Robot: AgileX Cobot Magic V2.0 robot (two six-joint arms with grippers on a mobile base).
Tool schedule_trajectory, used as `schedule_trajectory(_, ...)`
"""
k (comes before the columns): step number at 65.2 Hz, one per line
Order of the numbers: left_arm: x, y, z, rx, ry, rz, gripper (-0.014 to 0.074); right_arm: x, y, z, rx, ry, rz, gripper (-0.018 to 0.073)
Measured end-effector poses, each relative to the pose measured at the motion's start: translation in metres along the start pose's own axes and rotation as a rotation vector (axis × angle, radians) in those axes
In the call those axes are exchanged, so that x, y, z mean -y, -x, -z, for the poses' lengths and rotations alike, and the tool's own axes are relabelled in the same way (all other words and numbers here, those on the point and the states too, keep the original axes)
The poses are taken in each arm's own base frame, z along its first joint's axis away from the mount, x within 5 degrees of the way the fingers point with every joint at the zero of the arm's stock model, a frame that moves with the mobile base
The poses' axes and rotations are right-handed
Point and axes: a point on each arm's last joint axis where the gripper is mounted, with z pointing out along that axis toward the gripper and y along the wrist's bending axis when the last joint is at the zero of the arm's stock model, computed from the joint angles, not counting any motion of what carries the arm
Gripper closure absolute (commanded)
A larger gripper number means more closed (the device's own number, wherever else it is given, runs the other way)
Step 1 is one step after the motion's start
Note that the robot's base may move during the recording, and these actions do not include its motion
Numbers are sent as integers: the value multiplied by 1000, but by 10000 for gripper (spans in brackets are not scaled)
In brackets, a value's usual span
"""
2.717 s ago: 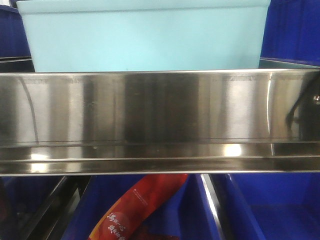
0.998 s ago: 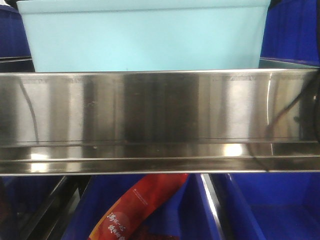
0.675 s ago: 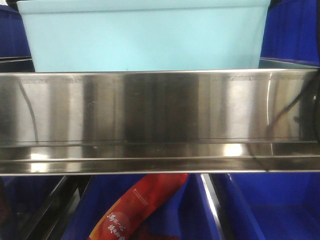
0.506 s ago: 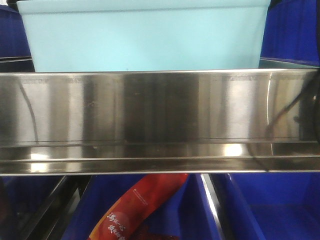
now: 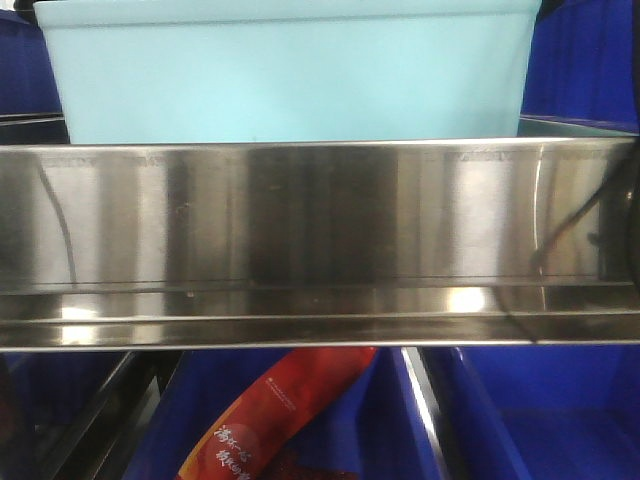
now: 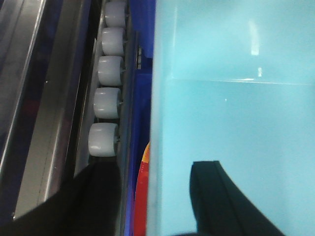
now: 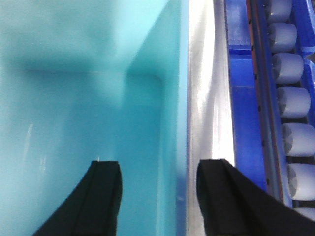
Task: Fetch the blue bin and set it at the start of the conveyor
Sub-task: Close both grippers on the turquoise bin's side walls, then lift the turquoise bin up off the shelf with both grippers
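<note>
1. Hardly any move since before: blue bin [image 5: 290, 75] in the same spot on the upper shelf, just behind the steel rail [image 5: 320, 230]; only a dark shine at the rail's right end, thinner now.
2. Looks empty inside, so likely light. Stiff plastic, smooth walls, maybe slippery. Best to grab the two side walls near the rim, one on each side, and lift level.
3. Left gripper [image 6: 152, 169] spread wide over the bin's left wall, one finger inside, one outside, not pinching yet. Right gripper [image 7: 160, 164] the same over the right wall.
4. Counted: one pale bin, one red packet [image 5: 275, 415] below, one rail, five white rollers [image 6: 106, 103] by the left wrist, about seven by the right, some cut off. Dark blue bins [image 5: 540, 410] beside and below, too cut off to count.
5. Conveyor start nowhere in sight.
</note>
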Motion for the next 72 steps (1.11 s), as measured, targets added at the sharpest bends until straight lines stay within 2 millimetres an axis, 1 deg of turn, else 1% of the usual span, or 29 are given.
schedule_trajectory(2, 0, 0, 0, 0, 0, 0, 462, 0, 0, 0, 0, 0, 0, 381)
schedule_trajectory(5, 0, 0, 0, -1, -1, 1, 536, 0, 0, 0, 0, 0, 0, 456)
schedule_trajectory(11, 0, -1, -1, -7, 3, 0, 700, 1, 0, 0, -4, -7, 3, 673)
schedule_trajectory(12, 0, -1, -1, -6, 3, 0, 706, 1, -1, 0, -6, -10, 4, 711)
schedule_trajectory(13, 0, -1, -1, -7, 1, -1, 707, 1, -1, 0, -6, -10, 4, 725)
schedule_trajectory(39, 1, -1, -1, -13, -5, 5, 707, 2, 0, 0, -10, -8, -6, 721)
schedule_trajectory(45, -1, -2, 4, -17, -5, 10, 707, 2, 0, 2, -5, -17, -6, 721)
schedule_trajectory(50, 1, -2, 13, -8, -14, 10, 707, 1, -1, 11, 12, -35, -6, 721)
schedule_trajectory(52, 2, -1, 19, 1, -18, 14, 707, 0, 0, 18, 30, -41, -5, 721)
schedule_trajectory(55, 2, -1, 28, 19, -22, 21, 707, 0, 0, 27, 52, -49, -2, 721)
schedule_trajectory(56, 2, 0, 31, 27, -25, 26, 707, 0, 1, 33, 67, -48, -2, 721)
schedule_trajectory(64, -1, 2, 60, 88, -44, 48, 707, 0, 1, 62, 134, -43, -5, 721)
schedule_trajectory(72, -1, 2, 83, 146, -53, 44, 707, 1, 1, 82, 178, -31, -12, 721)
